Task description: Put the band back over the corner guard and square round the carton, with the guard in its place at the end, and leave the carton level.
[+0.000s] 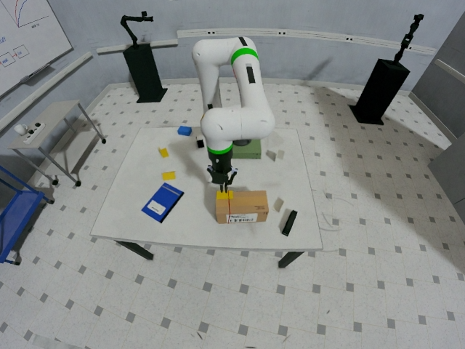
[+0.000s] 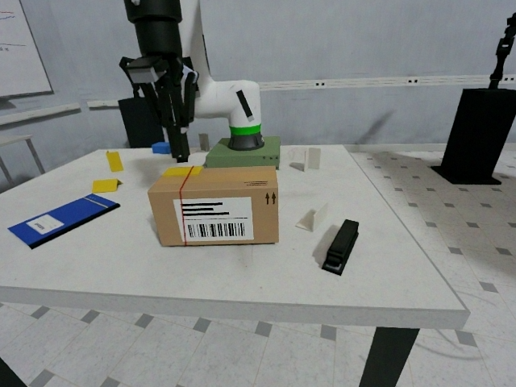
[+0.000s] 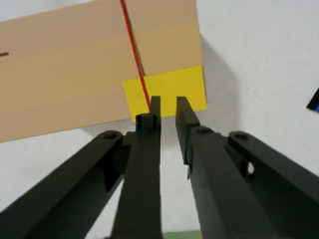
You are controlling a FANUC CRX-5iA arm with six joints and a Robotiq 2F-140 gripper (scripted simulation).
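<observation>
The brown carton stands level on the white table. A yellow corner guard sits on its top back left corner. The thin red band goes round the carton near that end. On top it runs slanted, across the guard's face up to my left fingertip. My gripper points down at the carton's back edge by the guard. Its fingers are nearly together with a narrow gap, and nothing lies between them.
A blue book and two loose yellow guards lie to the left. A white guard and a black block lie right of the carton. The green arm base stands behind.
</observation>
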